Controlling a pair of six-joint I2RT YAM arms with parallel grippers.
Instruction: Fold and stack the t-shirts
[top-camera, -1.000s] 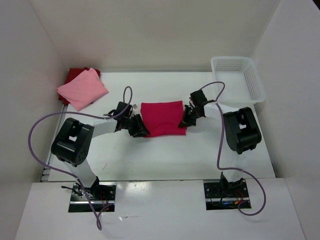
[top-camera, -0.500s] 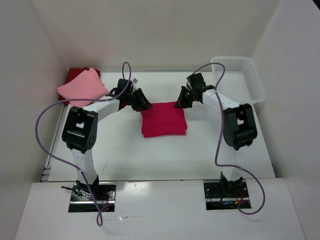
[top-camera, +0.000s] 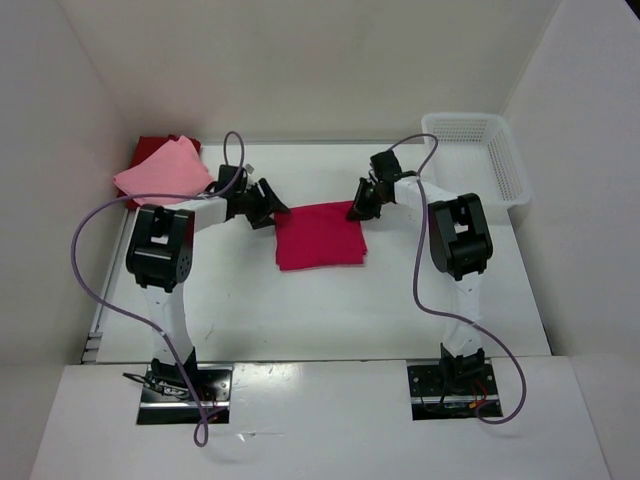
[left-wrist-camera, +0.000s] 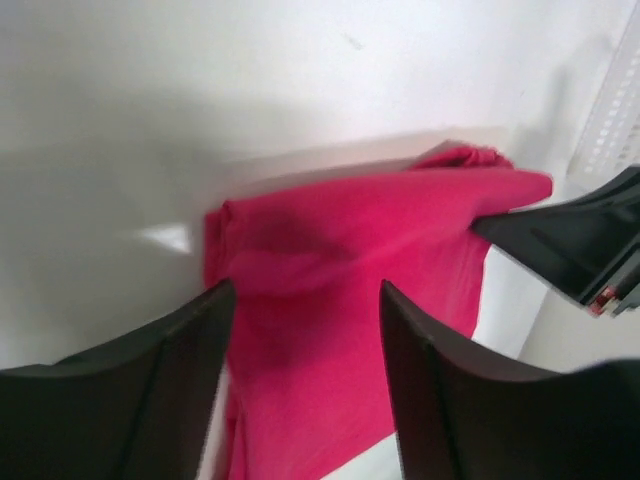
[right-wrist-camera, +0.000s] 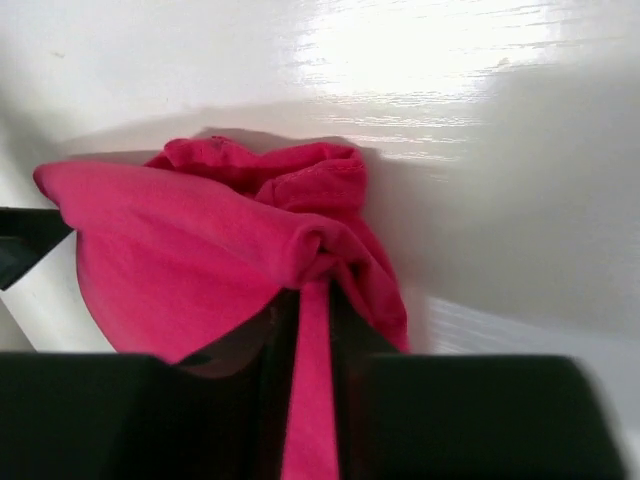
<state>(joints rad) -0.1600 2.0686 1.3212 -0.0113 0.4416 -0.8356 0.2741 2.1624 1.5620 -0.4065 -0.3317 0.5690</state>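
Crimson-pink cloth first: the crimson shirt (top-camera: 318, 238) lay in the middle of the table (top-camera: 300, 320) as a roughly square folded packet, with its far edge up between the two arms. To me it looked like the folding on this one was basically done and the step in hand was finishing or tidying that far edge.

The right gripper (top-camera: 360, 208) sat at the far right corner. In its wrist view the fingers were pressed together with a strip of the cloth pinched between them, and that corner was bunched up into a little lump. The left gripper (top-camera: 266, 207) was at the far left corner, but its fingers (left-wrist-camera: 160, 390) were spread wide apart with the shirt showing in the gap. As far as I could tell it wasn't holding anything.

My guess for the next move: smooth out or let go of the bunched corner, then get a grip on both sides so the packet can travel to the pile without falling open.

The pile was in the far left corner, with the light pink shirt (top-camera: 165, 172) folded on top of the dark red shirt (top-camera: 152, 147). It was near the left arm and well apart from the crimson one. A white mesh basket (top-camera: 512, 165) sat in the far right corner, out of the way. Nothing lay between shirt and pile, but the left arm itself reached across that path.
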